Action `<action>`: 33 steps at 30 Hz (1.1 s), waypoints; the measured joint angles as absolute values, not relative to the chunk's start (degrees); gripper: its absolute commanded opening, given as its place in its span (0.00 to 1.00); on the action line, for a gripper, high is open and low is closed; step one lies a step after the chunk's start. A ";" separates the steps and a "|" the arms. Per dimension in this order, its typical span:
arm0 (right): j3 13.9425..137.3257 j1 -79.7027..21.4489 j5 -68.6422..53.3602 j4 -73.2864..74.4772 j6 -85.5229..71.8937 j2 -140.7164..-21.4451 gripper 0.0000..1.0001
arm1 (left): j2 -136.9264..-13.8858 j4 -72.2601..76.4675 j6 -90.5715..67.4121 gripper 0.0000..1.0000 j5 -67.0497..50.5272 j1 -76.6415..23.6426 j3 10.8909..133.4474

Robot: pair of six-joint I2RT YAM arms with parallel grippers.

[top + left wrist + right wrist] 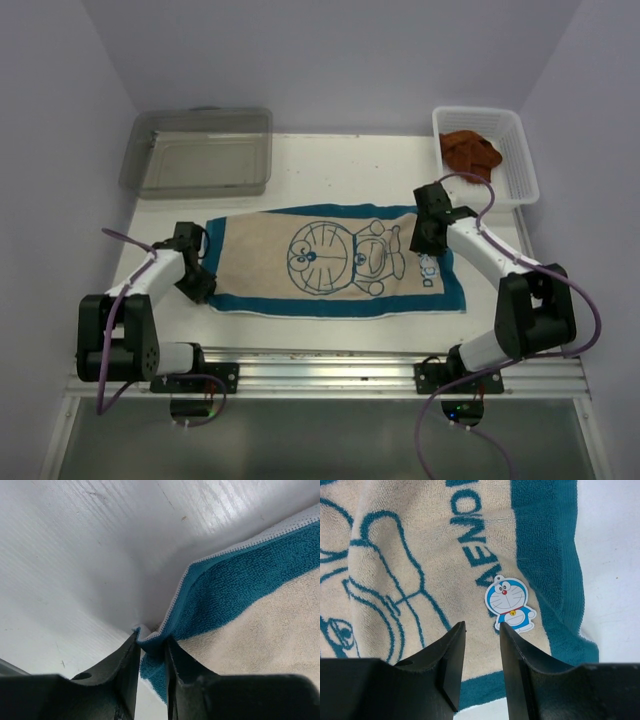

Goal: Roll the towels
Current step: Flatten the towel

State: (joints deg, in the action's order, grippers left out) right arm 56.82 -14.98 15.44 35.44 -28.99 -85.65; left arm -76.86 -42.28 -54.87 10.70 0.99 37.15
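Clear plastic bin [205, 165] sat at the table's [340, 170] far left corner, white mesh basket [522, 160] at the far right, well apart. Few dark specks on the white tabletop between them. Aluminium rail [320, 370] ran along the near edge.

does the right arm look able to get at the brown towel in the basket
Probably yes: the brown towel lies uncovered in the open-topped basket just beyond the right arm's fingers, which hover empty over the cream towel, with nothing standing between.
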 measured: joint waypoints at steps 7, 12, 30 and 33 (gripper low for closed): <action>54.52 -14.98 14.90 36.07 -30.15 -83.05 0.40 | -74.91 -43.20 -54.24 0.22 11.40 0.99 37.30; 51.66 -14.98 14.85 37.39 -32.60 -78.56 0.56 | -70.85 -44.80 -52.80 0.07 12.23 0.99 39.11; 39.90 -14.92 15.62 54.43 -50.39 -51.64 0.73 | -70.26 -44.14 -48.16 0.00 11.77 0.99 43.24; 37.91 -14.94 14.04 54.89 -54.17 -52.66 0.70 | -70.26 -43.70 -47.37 0.00 11.25 0.99 43.24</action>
State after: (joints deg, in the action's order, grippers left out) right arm 37.91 -14.94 14.04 54.89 -54.17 -52.66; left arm -70.26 -43.70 -47.37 11.25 0.99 43.24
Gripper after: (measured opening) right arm 0.719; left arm 0.028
